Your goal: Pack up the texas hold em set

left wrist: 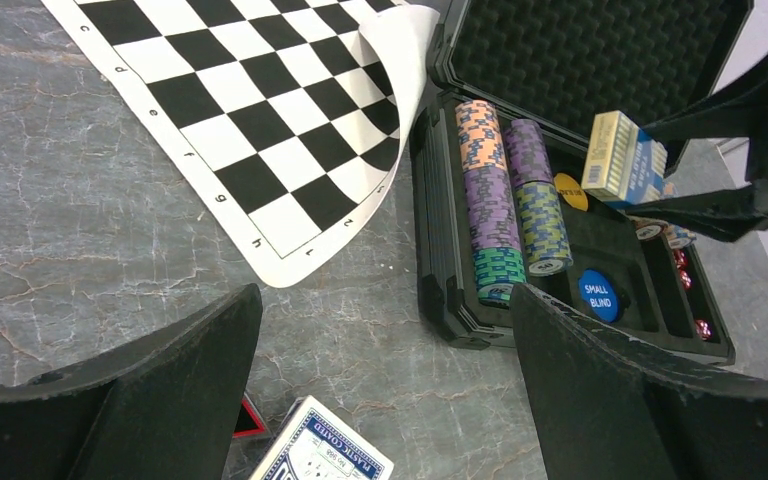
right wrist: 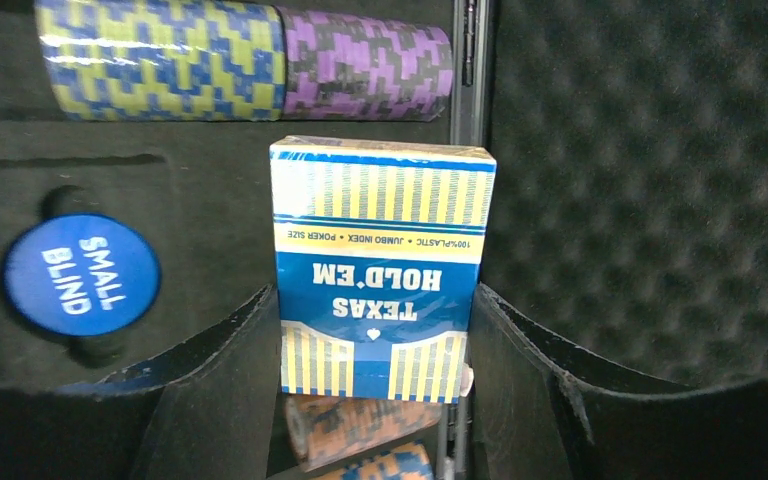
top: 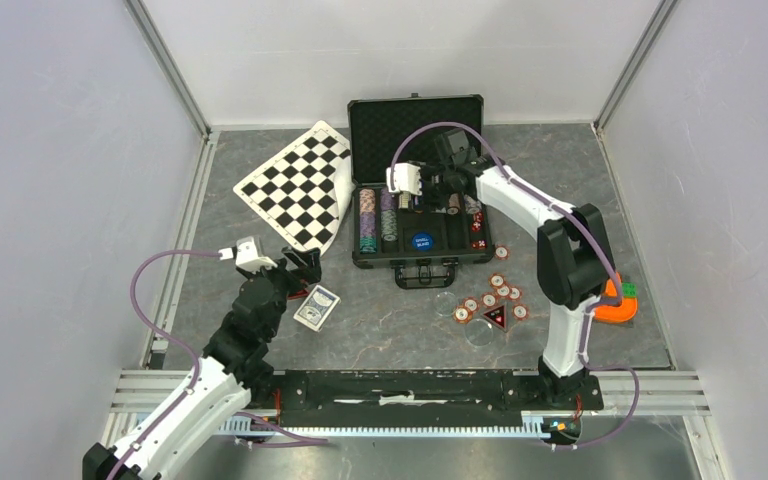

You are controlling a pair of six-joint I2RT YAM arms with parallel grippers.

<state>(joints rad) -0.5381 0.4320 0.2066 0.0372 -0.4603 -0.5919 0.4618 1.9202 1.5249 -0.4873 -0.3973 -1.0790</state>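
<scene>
the step in hand is stowing a deck (right wrist: 380,240). the right tool (right wrist: 375,310) pinches the boxed texas hold'em cards by their sides and holds them in the air over the open case (top: 415,122), near the hinge and above the chip rows. the left tool (top: 297,266) is spread wide and holds nothing. it hangs well above the desk, nearly level and not yet over the second deck (top: 317,306), which lies flat on the desk (top: 390,330) in front of the case's left corner.

next, as i judge it, the right tool must find a free recess wide enough for the box, turn the box to match, lower it in and only then let go. which recess is free i cannot tell. the left tool has first to move over the second deck and tilt down, then drop and close on it.

counts:
- decks: two, one held and one on the desk.
- chips (left wrist: 490,200) in the case: five colour blocks in two rows, plus a few more at the right side.
- buttons (left wrist: 597,295): two, one blue marked small blind and one yellow.
- red dice (left wrist: 702,326): at least three.
- loose chips (top: 490,298) on the desk, right of the handle: eight or nine, too small to be sure, with a dark triangle (top: 495,318) among them.
- chessboard (top: 300,185): one, curling up against the case's left side, not part of the set.
</scene>
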